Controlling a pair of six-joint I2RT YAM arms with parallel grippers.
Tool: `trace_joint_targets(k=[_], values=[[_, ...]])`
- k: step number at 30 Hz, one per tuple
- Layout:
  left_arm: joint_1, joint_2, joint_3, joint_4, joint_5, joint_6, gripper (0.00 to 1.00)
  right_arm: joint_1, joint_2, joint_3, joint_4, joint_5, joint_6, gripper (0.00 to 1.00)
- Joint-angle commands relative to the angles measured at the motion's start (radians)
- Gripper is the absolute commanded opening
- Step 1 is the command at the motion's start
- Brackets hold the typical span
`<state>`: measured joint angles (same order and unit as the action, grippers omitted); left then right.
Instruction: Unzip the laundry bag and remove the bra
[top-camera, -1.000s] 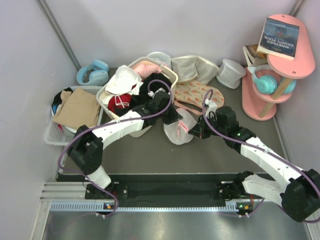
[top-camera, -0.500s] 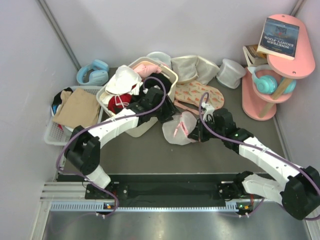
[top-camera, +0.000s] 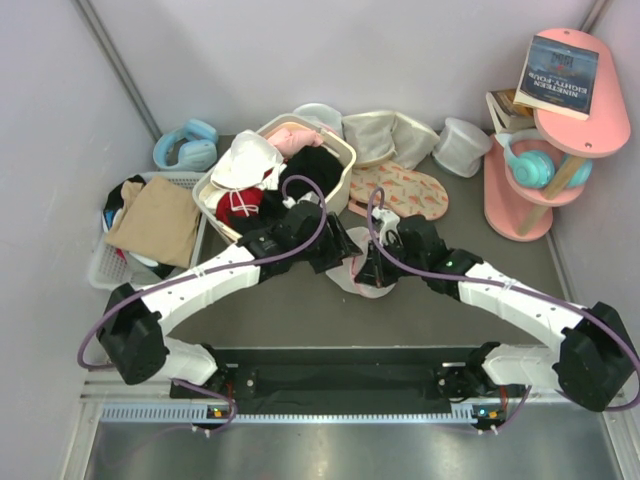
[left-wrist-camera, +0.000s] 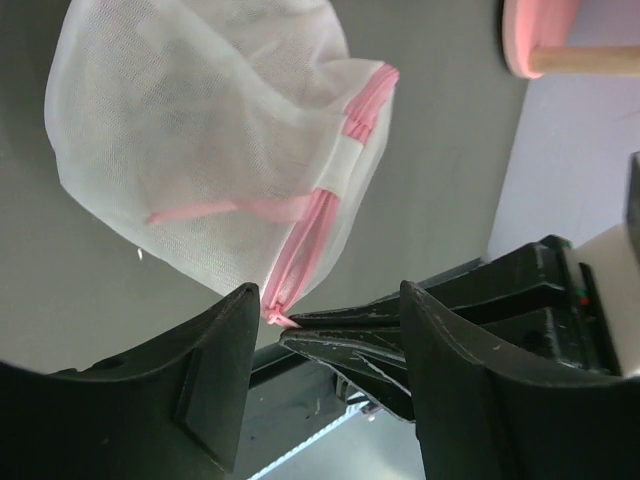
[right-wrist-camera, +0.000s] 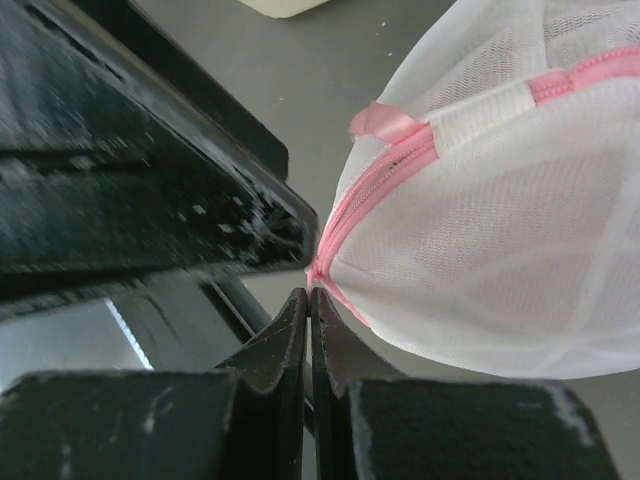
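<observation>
Near edge: black rail (top-camera: 330, 385) carrying both arm bases, with grey table (top-camera: 290, 320) beyond. Mid-table, where the two arms meet: laundry bag (left-wrist-camera: 200, 150), white mesh, zip end held up off the table just in front of the cream basket (top-camera: 345, 157). Along the bag's side: pink zip (left-wrist-camera: 305, 240), lower end pointing toward both grippers. At that end: right gripper (right-wrist-camera: 310, 292), fingertips pressed together, pinching the small pink tab of the zip. Around the same spot: left gripper (left-wrist-camera: 330, 300), fingers spread apart, holding nothing, straddling the right gripper's tips; one finger very close to the pink tab, contact not determinable. Through the mesh: one pink strip visible; bra not made out. Behind the bag: cream basket heaped with white, red, black and pink clothing. To its right, flat on the table: patterned pink cloth (top-camera: 405, 190). To the left: white slotted crate (top-camera: 100, 265) with tan garment (top-camera: 155, 220) draped over it. Farther back: blue headphones (top-camera: 185, 145) at left, two plain white pouches (top-camera: 385, 135) at centre, a third (top-camera: 460, 147) to their right. Far right: pink shelf stand (top-camera: 520, 205) holding teal headphones (top-camera: 530, 160), with book (top-camera: 558, 75) on top.
</observation>
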<state>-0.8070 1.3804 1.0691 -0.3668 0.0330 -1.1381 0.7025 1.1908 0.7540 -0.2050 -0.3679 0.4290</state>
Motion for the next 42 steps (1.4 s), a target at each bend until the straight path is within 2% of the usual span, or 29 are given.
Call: trace_joint_targets(k=[1, 7, 11, 15, 16, 21, 22, 28, 42], values=[[-0.038, 0.011, 0.005, -0.02, -0.068, -0.008, 0.63, 0.032, -0.005, 0.053, 0.036, 0.01, -0.001, 0.0], [-0.043, 0.049, 0.011, -0.003, -0.067, 0.014, 0.61, 0.037, -0.023, 0.047, 0.03, 0.021, 0.004, 0.0], [-0.044, 0.088, 0.031, -0.018, -0.07, 0.035, 0.55, 0.038, -0.037, 0.05, 0.021, 0.03, 0.004, 0.0], [-0.044, 0.095, 0.04, -0.02, -0.082, 0.044, 0.4, 0.038, -0.045, 0.05, 0.012, 0.04, 0.002, 0.0], [-0.044, 0.097, 0.045, -0.017, -0.084, 0.044, 0.32, 0.038, -0.046, 0.05, 0.009, 0.041, 0.002, 0.0], [-0.044, 0.1, 0.054, -0.008, -0.088, 0.044, 0.08, 0.038, -0.051, 0.05, -0.005, 0.055, 0.001, 0.0], [-0.044, 0.1, 0.054, 0.002, -0.09, 0.043, 0.01, 0.038, -0.051, 0.051, -0.008, 0.058, 0.004, 0.0], [-0.02, 0.086, 0.071, -0.017, -0.131, 0.051, 0.0, 0.029, -0.049, 0.039, -0.034, 0.078, 0.001, 0.0], [0.166, -0.024, 0.009, -0.035, -0.101, 0.093, 0.0, -0.043, -0.131, -0.038, -0.063, 0.076, 0.008, 0.0]])
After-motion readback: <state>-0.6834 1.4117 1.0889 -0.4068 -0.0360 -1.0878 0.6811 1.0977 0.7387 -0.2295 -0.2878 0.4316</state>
